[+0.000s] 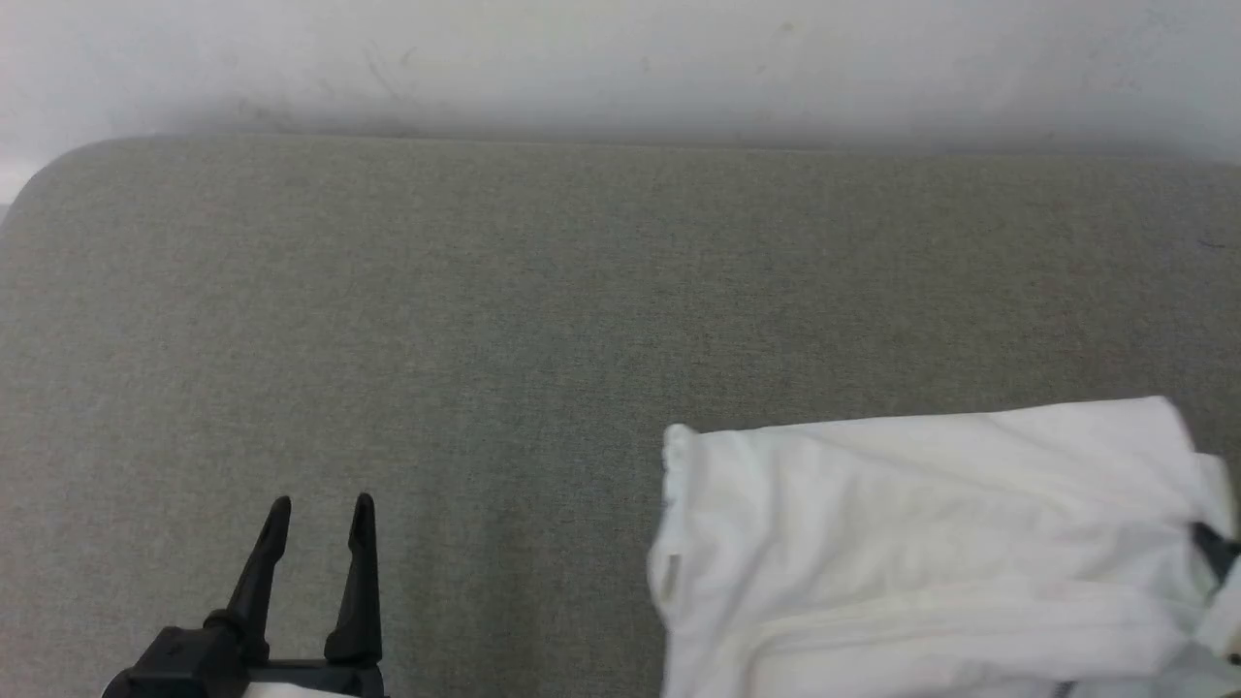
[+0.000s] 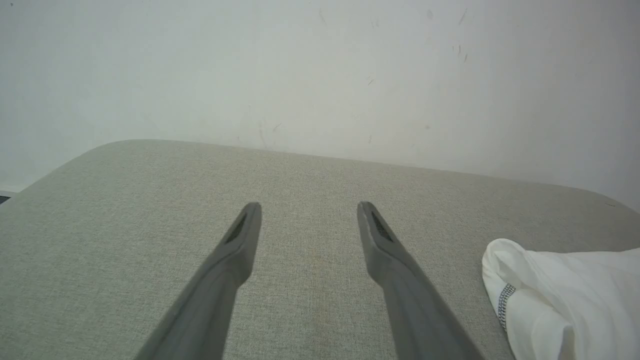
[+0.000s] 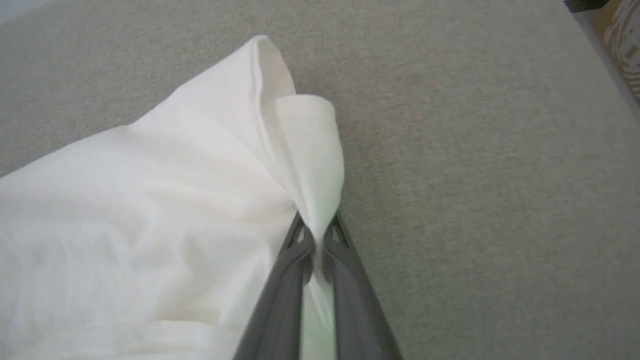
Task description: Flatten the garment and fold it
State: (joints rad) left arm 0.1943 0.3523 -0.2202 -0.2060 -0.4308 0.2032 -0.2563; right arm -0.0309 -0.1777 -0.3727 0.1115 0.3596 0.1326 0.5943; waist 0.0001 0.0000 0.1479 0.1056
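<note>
Nearest in the right wrist view, at the bottom middle of the frame, the right claw (image 3: pixel 316 227) is closed on a corner of the shirt (image 3: pixel 150 200), with a tongue of white cloth pinched between the two dark fingers and rising above their tips. At the lower left of the head view the left claw (image 1: pixel 322 509) stands wide open and holds nothing, its fingers pointing up the frame over bare cloth-covered top, well apart from the shirt. The shirt lies in the lower right of the head view as a loose, doubled-over heap: layers lie over one another, soft ridges run across it, and its lower part runs off the bottom edge. A short line of dark stitching (image 2: pixel 506 299) shows on the rounded edge at the lower right of the left wrist view. I cannot make out sleeves, neck or logo. By my reading the work has hardly begun: one corner is gripped, which looks like the start of drawing the shirt out flat, and the spreading, the smoothing and every fold are yet to be done; the other claw would need a second corner. Beyond the shirt the grey-green woven tabletop (image 1: pixel 485 291) runs across the middle of the frame, with a rounded corner at the upper left. At the top stands a pale wall (image 1: pixel 620 58) with faint scuffs, and a blurred tan thing (image 3: pixel 625 30) sits off the tabletop's edge at the upper right of the right wrist view.
</note>
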